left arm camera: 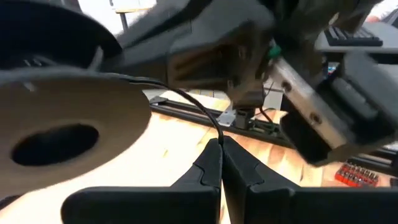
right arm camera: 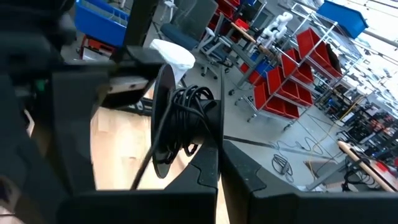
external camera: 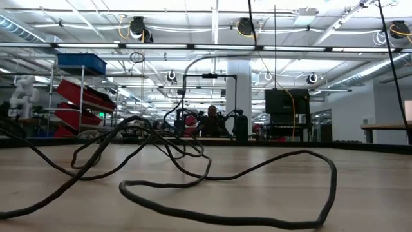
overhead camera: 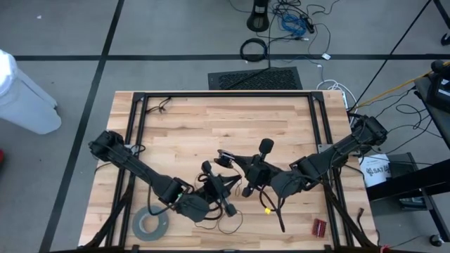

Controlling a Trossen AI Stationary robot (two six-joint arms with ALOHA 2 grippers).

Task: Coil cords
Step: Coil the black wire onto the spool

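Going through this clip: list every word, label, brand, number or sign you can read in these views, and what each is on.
"SAT...": partial dark lettering on the flat white bag or sheet beside the table's right edge in the high view; the rest is cut off.
Red box near the table's right front corner: no print can be made out.
Blue bin on the shelving in the low view: no print can be made out.
Nothing else is readable.

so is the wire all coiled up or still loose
Partly coiled: some wire is wound on the spool, while long loose loops lie spread across the table.

Wooden table (overhead camera: 211, 123) carries tape roll (overhead camera: 152, 224), red box (overhead camera: 320, 226), thin wire (external camera: 193, 193).
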